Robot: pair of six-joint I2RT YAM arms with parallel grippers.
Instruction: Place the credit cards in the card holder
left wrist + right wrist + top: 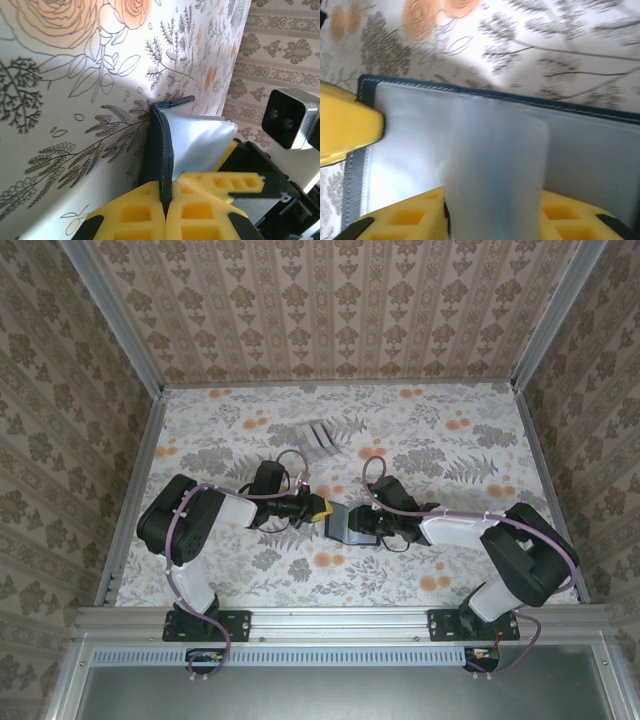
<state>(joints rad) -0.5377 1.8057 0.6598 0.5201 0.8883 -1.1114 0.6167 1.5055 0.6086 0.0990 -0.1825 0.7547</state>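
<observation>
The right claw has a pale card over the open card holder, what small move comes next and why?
Probably ease the right claw forward so the pale card slides further along the clear pocket of the card holder. The card lies flat over that pocket, gripped at its near end, and the left claw is clamped on the holder's edge, bracing it.

Lab rig: wallpapered walls (330,300), aluminium frame (340,620)

A pale grey see-through slotted rack (320,434) lies toward the far middle of the white tabletop printed with grey leaves and orange flowers (450,445), enclosed by beige damask-patterned walls (350,300).
</observation>
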